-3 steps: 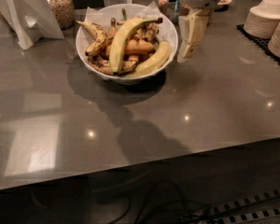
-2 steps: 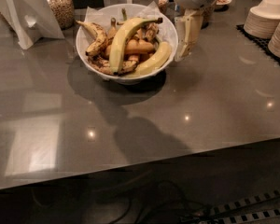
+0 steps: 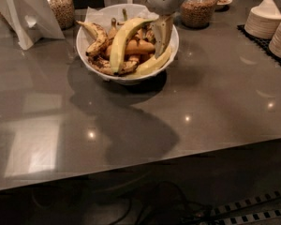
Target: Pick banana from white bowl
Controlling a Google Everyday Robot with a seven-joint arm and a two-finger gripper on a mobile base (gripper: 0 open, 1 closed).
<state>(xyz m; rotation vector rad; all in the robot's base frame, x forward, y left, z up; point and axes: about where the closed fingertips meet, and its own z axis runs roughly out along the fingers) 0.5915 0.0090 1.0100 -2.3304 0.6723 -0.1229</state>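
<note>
The white bowl (image 3: 91, 60) stands at the back of the grey table, lined with white paper and full of bananas. The long, strongly curved pale yellow banana (image 3: 122, 39) lies on top, across the middle of the pile. A shorter plain yellow banana (image 3: 152, 64) lies along the bowl's right rim. Small brown-spotted bananas (image 3: 98, 36) fill the left side. My gripper (image 3: 162, 34) hangs from above over the bowl's right half, its tan fingers (image 3: 163, 32) pointing down, just right of the long banana's upper end.
Glass jars of grain stand behind the bowl at the left (image 3: 61, 6) and the right (image 3: 196, 8). A folded white card (image 3: 25, 18) stands at the far left. Stacks of paper plates (image 3: 264, 20) sit at the far right. The table's front edge (image 3: 178, 149) runs below.
My gripper has moved left, from just outside the bowl's right rim to over the bowl's right half. The bananas have not moved.
</note>
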